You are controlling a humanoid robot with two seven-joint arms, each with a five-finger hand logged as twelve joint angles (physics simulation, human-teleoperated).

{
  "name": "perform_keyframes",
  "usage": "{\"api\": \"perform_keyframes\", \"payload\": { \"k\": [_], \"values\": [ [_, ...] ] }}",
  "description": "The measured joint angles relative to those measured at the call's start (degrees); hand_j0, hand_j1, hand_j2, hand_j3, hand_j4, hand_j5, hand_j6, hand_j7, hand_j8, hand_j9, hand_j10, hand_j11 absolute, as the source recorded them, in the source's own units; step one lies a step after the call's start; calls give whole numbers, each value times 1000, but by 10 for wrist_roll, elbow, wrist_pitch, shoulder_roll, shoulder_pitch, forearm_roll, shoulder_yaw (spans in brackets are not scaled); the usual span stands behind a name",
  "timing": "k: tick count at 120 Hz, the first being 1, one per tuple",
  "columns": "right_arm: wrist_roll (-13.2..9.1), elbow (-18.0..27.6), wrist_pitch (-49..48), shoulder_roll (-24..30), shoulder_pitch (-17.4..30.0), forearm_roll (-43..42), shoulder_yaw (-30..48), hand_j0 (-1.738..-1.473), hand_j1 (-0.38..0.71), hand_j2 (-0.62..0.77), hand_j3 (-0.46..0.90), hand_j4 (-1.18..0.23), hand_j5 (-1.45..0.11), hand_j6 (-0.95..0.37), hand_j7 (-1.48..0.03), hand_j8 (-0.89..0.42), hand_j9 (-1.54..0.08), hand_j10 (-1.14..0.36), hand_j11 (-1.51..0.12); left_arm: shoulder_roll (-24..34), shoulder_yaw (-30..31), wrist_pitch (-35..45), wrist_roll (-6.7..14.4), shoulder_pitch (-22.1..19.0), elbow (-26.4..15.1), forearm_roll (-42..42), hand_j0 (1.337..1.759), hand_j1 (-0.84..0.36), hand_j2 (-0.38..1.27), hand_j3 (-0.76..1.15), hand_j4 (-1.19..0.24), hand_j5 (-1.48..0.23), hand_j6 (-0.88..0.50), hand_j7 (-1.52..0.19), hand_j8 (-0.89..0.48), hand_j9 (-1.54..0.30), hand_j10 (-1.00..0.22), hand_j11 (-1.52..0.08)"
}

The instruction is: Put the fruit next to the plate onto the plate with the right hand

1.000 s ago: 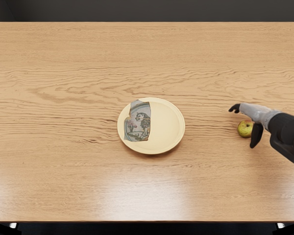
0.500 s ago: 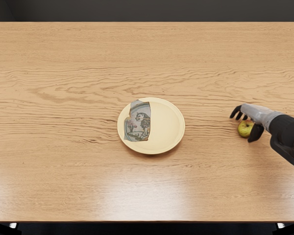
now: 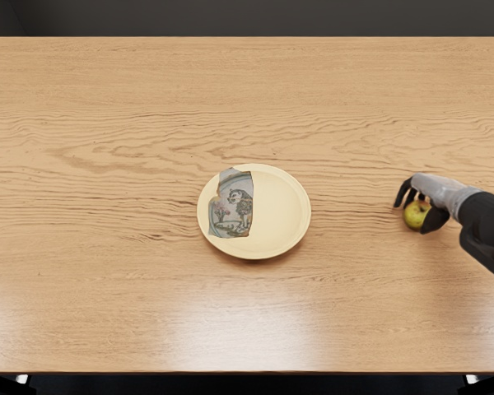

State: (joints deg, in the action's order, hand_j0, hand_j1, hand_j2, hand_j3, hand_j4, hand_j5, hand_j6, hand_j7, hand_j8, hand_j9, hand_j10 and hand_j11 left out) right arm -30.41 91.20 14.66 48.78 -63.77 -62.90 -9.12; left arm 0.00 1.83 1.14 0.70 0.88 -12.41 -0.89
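The apple [image 3: 414, 215] sits on the table [image 3: 148, 123], inside the curl of the right hand [image 3: 423, 202]. It looks small, round, firm and light, with smooth skin that could slip, so a hold on 2 opposite sides across its widest part seems best. The hand is closed around it: dark fingers [image 3: 404, 196] wrap the far side and the thumb [image 3: 435, 220] presses the near side. Whether it has left the wood I cannot tell. The plate [image 3: 284, 216] lies well apart, out beyond the fingertips. Only 1 arm shows.
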Motion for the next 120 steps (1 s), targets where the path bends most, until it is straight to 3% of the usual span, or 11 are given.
{"api": "perform_keyframes", "payload": {
  "k": [31,77,120],
  "values": [
    [0,-16,-1,-1,3,3,3,-1651,238,233,0,-676,-896,-540,-885,-432,-907,-651,-905,0,0,0,0,0,0,0,1658,349,0,0,0,0,0,0,0,0,0,0],
    [2,-22,-2,-10,3,6,57,-1654,240,238,2,-747,-1042,-459,-1000,-370,-1048,-593,-1074,0,0,0,0,0,0,0,1658,349,0,0,0,0,0,0,0,0,0,0],
    [10,-20,-4,-95,-6,3,112,-1656,256,310,1,-755,-1075,-468,-1019,-366,-1061,-615,-1083,0,0,0,0,0,0,0,1658,349,0,0,0,0,0,0,0,0,0,0]
  ]
}}
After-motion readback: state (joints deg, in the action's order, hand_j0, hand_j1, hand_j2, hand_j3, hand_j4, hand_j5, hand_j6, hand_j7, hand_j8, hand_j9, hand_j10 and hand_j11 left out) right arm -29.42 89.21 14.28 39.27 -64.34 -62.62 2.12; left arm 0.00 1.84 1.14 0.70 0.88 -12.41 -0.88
